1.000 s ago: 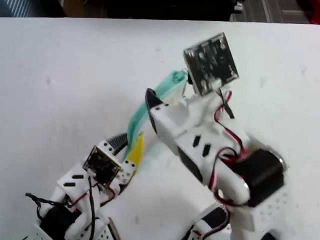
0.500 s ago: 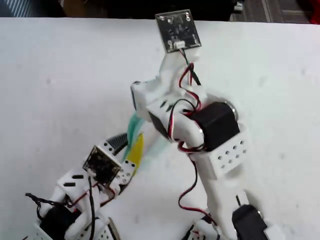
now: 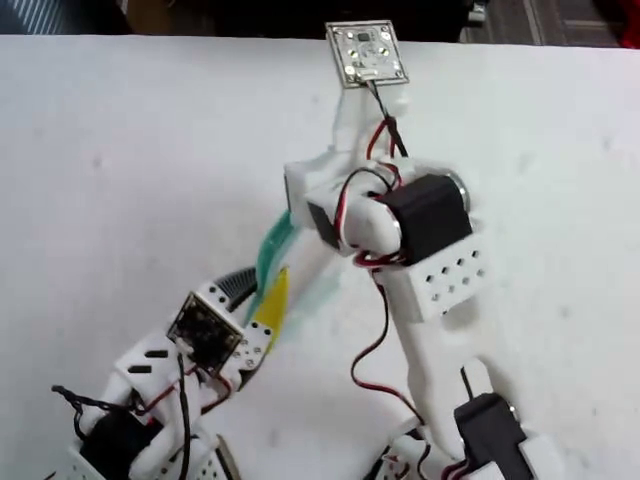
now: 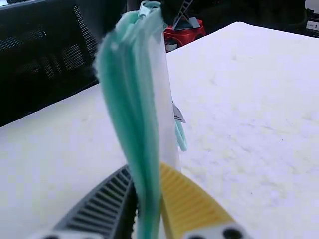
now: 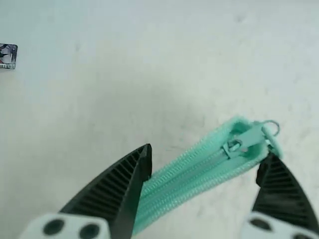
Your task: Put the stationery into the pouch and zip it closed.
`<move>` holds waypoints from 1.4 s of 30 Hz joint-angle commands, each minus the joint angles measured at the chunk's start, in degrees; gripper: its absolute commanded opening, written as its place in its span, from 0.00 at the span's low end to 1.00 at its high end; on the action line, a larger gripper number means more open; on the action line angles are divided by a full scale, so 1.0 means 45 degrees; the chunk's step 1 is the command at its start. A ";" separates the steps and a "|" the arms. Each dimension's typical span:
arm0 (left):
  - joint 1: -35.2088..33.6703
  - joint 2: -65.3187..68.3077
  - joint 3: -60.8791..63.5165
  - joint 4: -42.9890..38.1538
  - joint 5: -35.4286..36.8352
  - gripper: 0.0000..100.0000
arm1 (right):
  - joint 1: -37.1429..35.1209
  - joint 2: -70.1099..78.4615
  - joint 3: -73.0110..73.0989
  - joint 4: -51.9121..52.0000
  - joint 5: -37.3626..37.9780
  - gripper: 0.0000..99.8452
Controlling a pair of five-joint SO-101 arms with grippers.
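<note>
Two arms are meeting over a mint-green pouch (image 3: pixel 272 245) on the white table (image 3: pixel 120 150).

The right arm (image 3: pixel 430 290) is stretching across the middle of the table, bending over the pouch and covering its far part in the high view, while the left arm (image 3: pixel 150 400) is sitting low at the near edge. The pouch is standing on its edge between them, zip side up. The left gripper (image 4: pixel 147 199) is pinching the pouch's near end tight between its dark and yellow fingers. The right gripper (image 5: pixel 207 162) is hanging wide apart, straddling the zip edge without clamping it. The zip slider (image 5: pixel 244 137) is sitting at the pouch's end, just beside one black finger. A small card (image 5: pixel 7 56) is lying well apart on the table.
</note>
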 commanded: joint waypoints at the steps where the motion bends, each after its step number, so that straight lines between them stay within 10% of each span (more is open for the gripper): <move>1: -0.0147 0.0010 -0.0059 0.0020 -0.0098 0.02 | -0.0205 0.0127 -0.0215 0.0107 -0.0117 0.32; 14: -0.0088 0.0010 -0.0059 0.0020 -0.0664 0.02 | -0.1260 0.0830 -0.0039 0.0342 -0.0078 0.31; 21: -0.0127 0.0010 -0.0059 0.0020 -0.0703 0.02 | -0.1377 0.0928 0.0234 0.0283 0.0156 0.01; 36: -0.0264 0.0010 -0.2305 0.2462 0.0195 0.22 | -0.1358 0.0928 -0.1172 -0.1963 0.2872 0.02; 42: -0.3057 0.0010 -0.3946 0.3184 0.0664 0.22 | -0.1397 0.0928 -0.1172 -0.4601 0.3458 0.02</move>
